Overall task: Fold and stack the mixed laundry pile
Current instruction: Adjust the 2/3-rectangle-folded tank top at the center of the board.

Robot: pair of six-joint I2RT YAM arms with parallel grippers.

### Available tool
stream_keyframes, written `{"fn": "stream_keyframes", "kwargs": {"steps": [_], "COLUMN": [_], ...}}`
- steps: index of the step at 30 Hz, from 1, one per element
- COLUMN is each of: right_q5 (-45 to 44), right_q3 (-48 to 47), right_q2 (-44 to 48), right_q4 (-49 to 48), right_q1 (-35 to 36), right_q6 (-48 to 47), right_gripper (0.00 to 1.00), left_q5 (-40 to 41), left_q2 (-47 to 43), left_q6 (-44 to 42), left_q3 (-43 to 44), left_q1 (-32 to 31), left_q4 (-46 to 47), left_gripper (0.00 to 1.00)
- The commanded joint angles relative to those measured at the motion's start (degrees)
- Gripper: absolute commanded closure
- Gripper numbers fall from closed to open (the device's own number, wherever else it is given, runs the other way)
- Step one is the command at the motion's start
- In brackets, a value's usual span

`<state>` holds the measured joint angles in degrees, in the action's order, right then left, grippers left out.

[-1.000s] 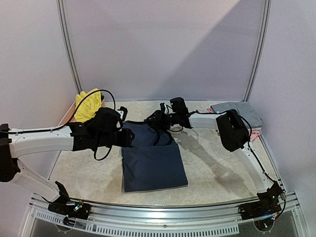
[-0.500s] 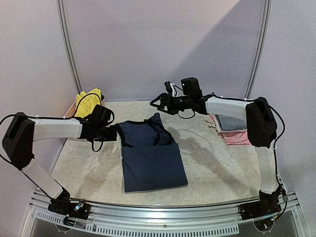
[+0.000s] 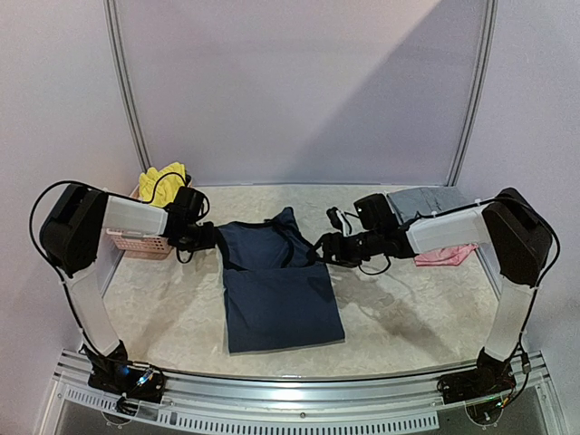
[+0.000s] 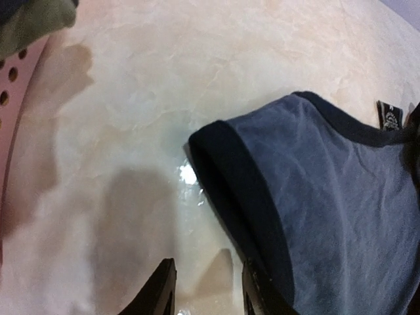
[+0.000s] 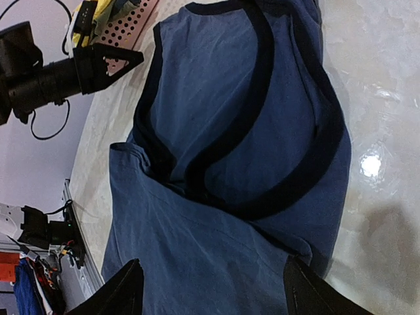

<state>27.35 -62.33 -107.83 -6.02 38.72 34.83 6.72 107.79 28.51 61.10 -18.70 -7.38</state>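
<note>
The navy blue top (image 3: pixel 281 290) lies flat mid-table, its lower half folded up over the body. My left gripper (image 3: pixel 211 238) sits low at the top's left shoulder. In the left wrist view that gripper (image 4: pixel 209 296) is open over bare table, one finger beside the dark hem of the top (image 4: pixel 341 197). My right gripper (image 3: pixel 323 249) is at the top's right edge. The right wrist view shows it (image 5: pixel 213 295) wide open just above the top (image 5: pixel 230 131). A yellow garment (image 3: pixel 163 181) sits in the basket. Folded grey trousers (image 3: pixel 426 199) and a pink piece (image 3: pixel 444 257) lie at the right.
A pink lattice basket (image 3: pixel 136 243) stands at the left wall, partly under my left arm, and shows in the left wrist view as a pink rim (image 4: pixel 6 98). Walls close in the table at the back and sides. A metal rail (image 3: pixel 290 403) runs along the near edge.
My right arm came from the back of the table to the top's right edge, its jaws wider. My left arm pulled back to the top's left shoulder, its jaws narrowing a little.
</note>
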Motion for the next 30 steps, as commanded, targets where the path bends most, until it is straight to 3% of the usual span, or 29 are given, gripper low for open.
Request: {"fn": "stream_keyframes", "kwargs": {"steps": [1,11,18,24,30], "right_q5": [-2.99,-6.42,-8.07,-9.06,-9.11], "right_q3": [4.12,12.52,14.61,15.43,16.06], "right_q2": [5.57,13.73,17.16,17.30,17.04], "right_q4": [-2.14,-0.81,0.32,0.00,-0.29], "right_q1": [1.30,2.16,2.53,2.90,3.02], "right_q6": [-1.67,-2.11,-2.57,-2.59,-2.53], "right_gripper": [0.26,0.26,0.26,0.26,0.26], "left_q5": [-3.63,-4.17,-4.17,3.29,12.69], "left_q2": [4.46,10.95,11.31,11.15,17.92], "left_q6": [-0.22,0.62,0.99,-0.69,-1.69], "left_q3": [4.74,11.73,14.27,20.96,34.00], "left_q1": [1.16,1.48,1.20,-2.50,-8.05], "left_q4": [2.34,0.98,-0.48,-8.47,-21.92], "left_gripper": [0.66,0.82,0.99,1.00,0.96]}}
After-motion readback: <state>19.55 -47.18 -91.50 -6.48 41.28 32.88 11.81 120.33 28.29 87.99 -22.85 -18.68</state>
